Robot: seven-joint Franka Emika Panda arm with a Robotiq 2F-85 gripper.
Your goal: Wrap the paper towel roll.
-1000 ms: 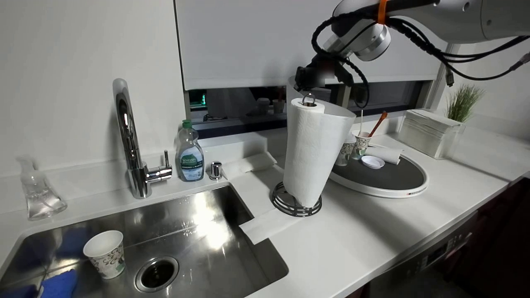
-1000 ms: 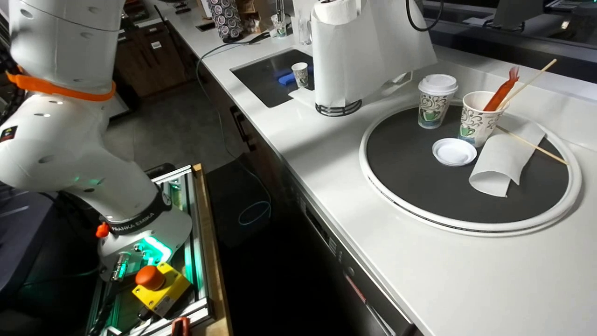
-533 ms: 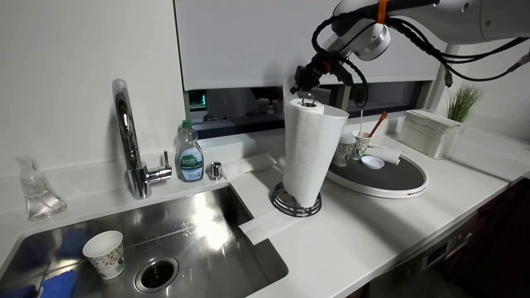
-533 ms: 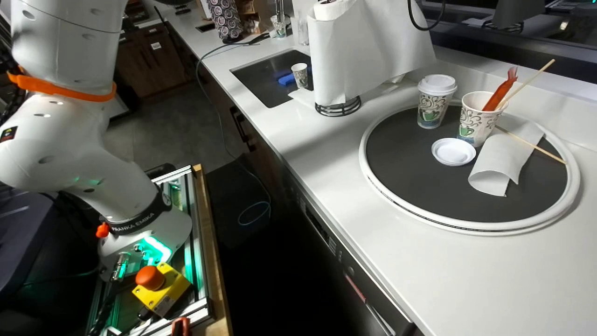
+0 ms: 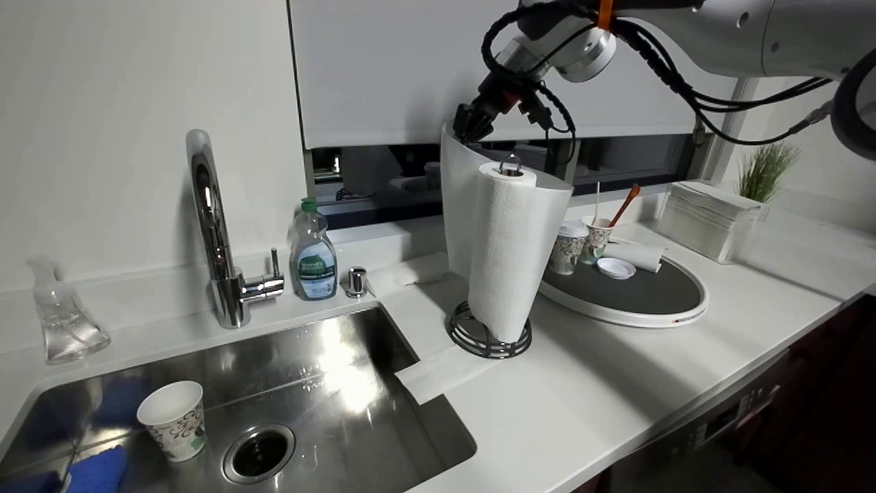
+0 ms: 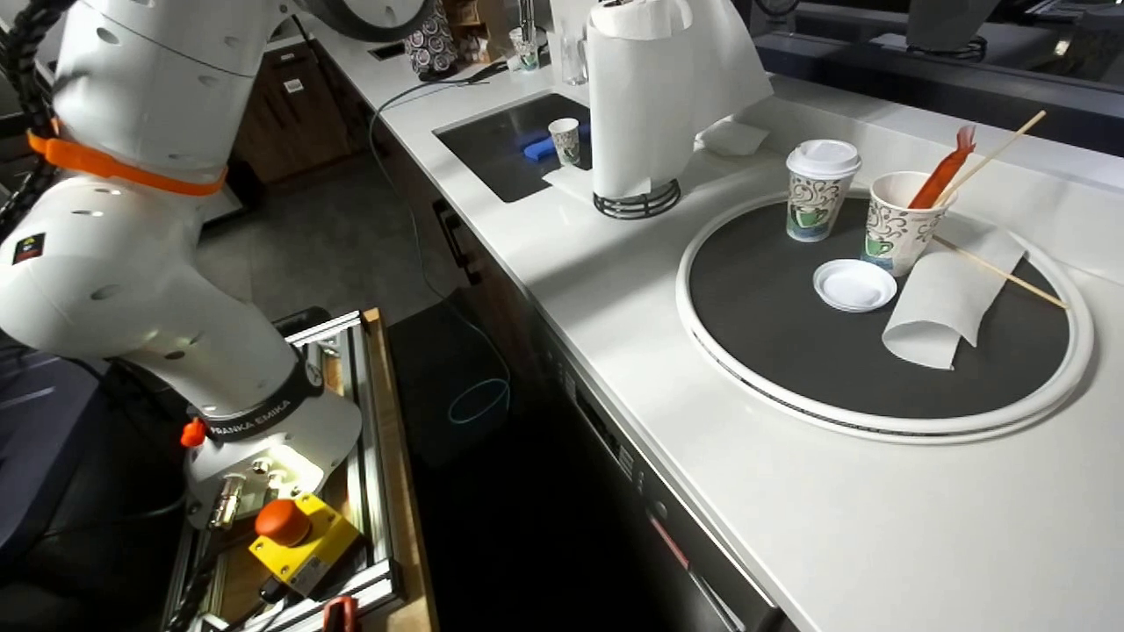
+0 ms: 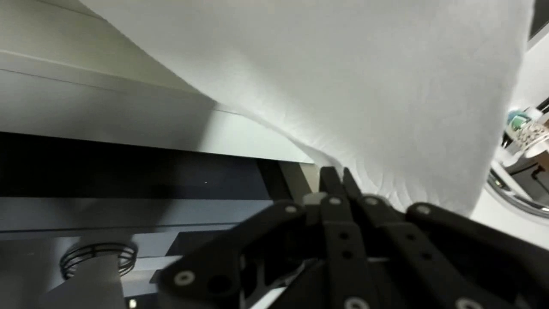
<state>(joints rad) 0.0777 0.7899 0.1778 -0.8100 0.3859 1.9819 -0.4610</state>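
The paper towel roll [image 5: 505, 260] stands upright on its round black wire holder [image 5: 489, 339] beside the sink; it also shows in an exterior view [image 6: 637, 114]. Its loose white sheet [image 5: 460, 205] is pulled out around the back of the roll towards the window. My gripper [image 5: 469, 133] is shut on the upper edge of that sheet, above and behind the roll. In the wrist view the fingertips [image 7: 336, 171] are pinched together on the sheet's edge, with creases beside them, and the sheet [image 7: 386, 86] fills the upper right. The roll's core is hidden there.
A round tray [image 6: 790, 351] holds paper cups, a lid and a curled paper piece. The sink [image 5: 328, 411] with a cup [image 5: 174, 421] and the faucet [image 5: 219, 233] lie on the other side. A soap bottle [image 5: 316, 257] stands by the window wall [image 5: 410, 68].
My gripper has moved leftwards past the roll's top in an exterior view, carrying the sheet's edge. The sheet now shows to the roll's left. The base light has changed from green to whitish.
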